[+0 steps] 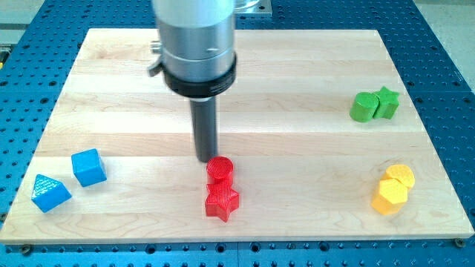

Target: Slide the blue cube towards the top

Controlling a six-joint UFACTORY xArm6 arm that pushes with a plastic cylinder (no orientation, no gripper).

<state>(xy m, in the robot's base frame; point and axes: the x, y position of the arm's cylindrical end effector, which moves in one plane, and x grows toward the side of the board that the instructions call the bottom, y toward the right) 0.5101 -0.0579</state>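
The blue cube (89,167) lies near the view's bottom left on the wooden board (282,67). A second blue block, a triangular prism (50,193), lies just below and to its left. My tip (207,159) is near the board's middle bottom, right above a red cylinder (220,170), touching or nearly touching it. The tip is well to the right of the blue cube.
A red star (222,202) lies just below the red cylinder. A green cylinder (363,107) and a green star (386,103) sit together at the right. Two yellow blocks (392,190) lie at the bottom right.
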